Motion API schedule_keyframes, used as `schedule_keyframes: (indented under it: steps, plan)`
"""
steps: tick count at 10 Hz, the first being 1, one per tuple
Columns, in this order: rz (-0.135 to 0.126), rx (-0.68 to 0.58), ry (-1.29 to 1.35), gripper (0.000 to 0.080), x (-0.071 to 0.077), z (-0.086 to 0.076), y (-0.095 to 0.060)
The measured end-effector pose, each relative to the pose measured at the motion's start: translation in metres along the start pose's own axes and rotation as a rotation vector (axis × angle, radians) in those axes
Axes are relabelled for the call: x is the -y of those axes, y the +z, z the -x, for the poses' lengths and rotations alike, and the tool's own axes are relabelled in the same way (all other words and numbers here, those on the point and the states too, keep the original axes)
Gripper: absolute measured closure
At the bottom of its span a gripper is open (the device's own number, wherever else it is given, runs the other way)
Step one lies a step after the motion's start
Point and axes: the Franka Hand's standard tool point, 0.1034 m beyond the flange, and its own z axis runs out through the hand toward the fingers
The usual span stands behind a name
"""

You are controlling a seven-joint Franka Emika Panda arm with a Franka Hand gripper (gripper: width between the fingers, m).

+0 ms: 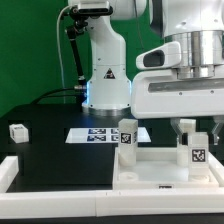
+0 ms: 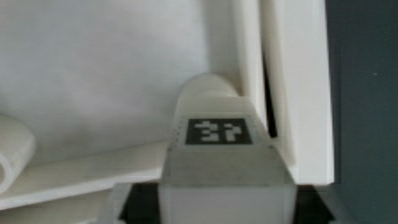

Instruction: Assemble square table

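The white square tabletop slab (image 1: 150,168) lies at the front on the exterior view's right. One white tagged leg (image 1: 127,139) stands upright on it near its far left corner. My gripper (image 1: 198,134) is closing on a second tagged leg (image 1: 197,151), which stands upright on the slab near its right side. In the wrist view this leg (image 2: 222,135) fills the middle between my fingers, my gripper (image 2: 222,207) is closing round it, and the slab's raised rim (image 2: 294,90) runs beside it. A third leg (image 1: 17,131) lies loose on the black table at the left.
The marker board (image 1: 100,134) lies flat behind the slab. White border bars (image 1: 8,172) run along the left and front edges of the work area. The robot's base (image 1: 105,70) stands at the back. In the wrist view another rounded white part (image 2: 11,150) shows at the edge.
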Motion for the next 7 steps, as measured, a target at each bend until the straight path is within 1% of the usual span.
schedule_keyframes:
  steps: [3, 4, 5, 6, 7]
  plan:
    - [-0.003, 0.002, 0.222, 0.0509, 0.001, 0.001, 0.000]
    - [-0.003, 0.017, 0.361, 0.0509, 0.003, 0.002, 0.001]
    - [0.006, 0.047, 0.505, 0.0509, 0.010, 0.001, 0.002]
    - [0.010, 0.063, 0.616, 0.0509, 0.010, -0.005, 0.004]
    - [0.007, 0.075, 0.757, 0.0509, 0.011, -0.011, 0.005]
